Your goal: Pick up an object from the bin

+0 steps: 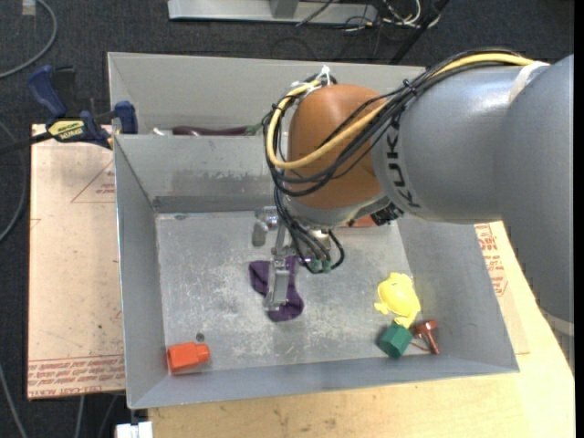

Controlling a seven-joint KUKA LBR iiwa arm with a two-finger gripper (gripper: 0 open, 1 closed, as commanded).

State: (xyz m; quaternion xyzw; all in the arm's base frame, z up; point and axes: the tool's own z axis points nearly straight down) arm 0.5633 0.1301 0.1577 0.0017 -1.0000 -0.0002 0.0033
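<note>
Grey metal bin [196, 245] floor, scuffed and mostly bare, lies below you. At its near left corner sits an orange block [188, 358], well apart from the action. At the centre the gripper [281, 286] is down on a floppy purple thing [286, 309], which lies directly beneath it with its long axis running toward the near wall. You cannot tell whether the gripper is spread or closed. Off to the right sit a yellow toy [397, 295], a green block [394, 340] and a small red piece [426, 334].
</note>
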